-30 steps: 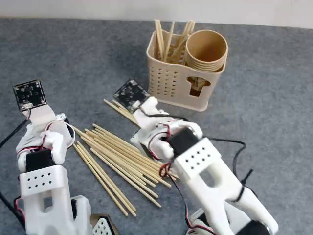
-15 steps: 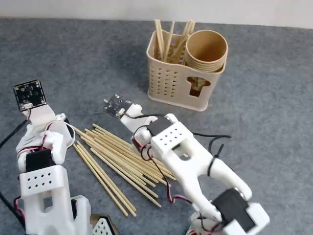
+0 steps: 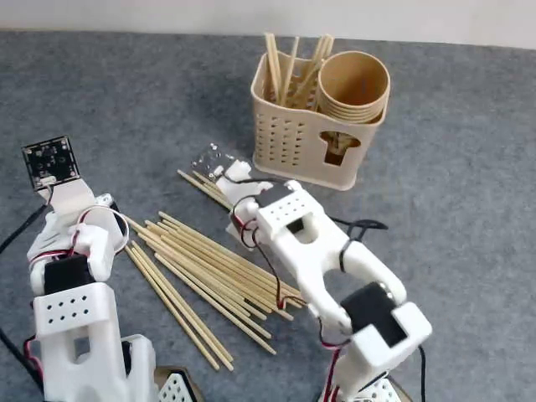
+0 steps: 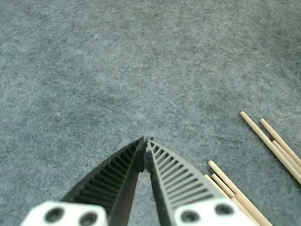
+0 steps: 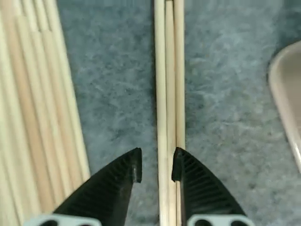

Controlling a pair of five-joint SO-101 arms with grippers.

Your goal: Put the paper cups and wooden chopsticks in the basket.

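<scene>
Right pincer (image 5: 156, 165) narrowly open, low over three chopsticks (image 5: 170, 70) near basket (image 3: 293, 142). Left pincer (image 4: 145, 142) closed, empty, over worktop (image 4: 94, 70). Cups (image 3: 353, 84) stacked in basket.

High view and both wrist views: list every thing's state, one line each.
Basket: upright, partly filled.
Paper cups: stacked, upright in the basket.
Basket chopsticks: standing on end in the basket.
Loose chopsticks: lying flat, outside the basket.
Left tool: shut, empty.
Right tool: open, low over chopstick trio.
</scene>
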